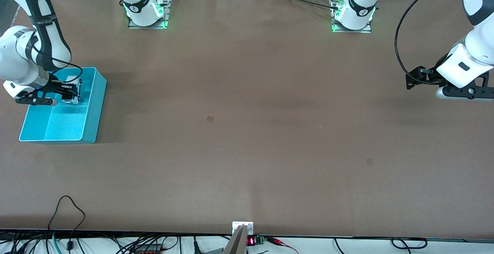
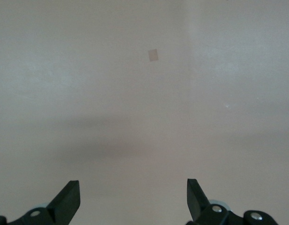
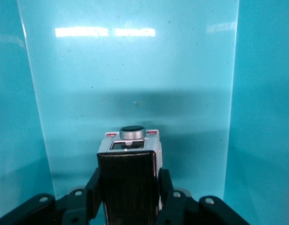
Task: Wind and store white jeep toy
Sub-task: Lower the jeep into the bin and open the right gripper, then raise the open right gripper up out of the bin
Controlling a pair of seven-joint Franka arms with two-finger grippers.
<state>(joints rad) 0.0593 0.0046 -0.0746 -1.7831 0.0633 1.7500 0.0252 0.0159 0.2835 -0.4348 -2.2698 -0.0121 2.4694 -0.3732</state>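
Note:
My right gripper [image 1: 73, 92] is inside the turquoise bin [image 1: 94, 103] at the right arm's end of the table. It is shut on the white jeep toy [image 1: 72, 80]. In the right wrist view the jeep [image 3: 129, 161] shows its black roof panel and white end, with a spare wheel on it, held between the fingers [image 3: 95, 187] over the bin's floor [image 3: 135, 79]. I cannot tell whether it touches the floor. My left gripper [image 1: 410, 80] is open and empty, waiting above the bare table at the left arm's end; its fingertips [image 2: 69, 194] stand wide apart.
The brown table [image 1: 247, 130] carries two small darker patches [image 1: 210, 119], one also in the left wrist view [image 2: 153, 55]. The two arm bases [image 1: 148, 11] stand along the table's edge farthest from the front camera. Cables [image 1: 69, 223] lie along the nearest edge.

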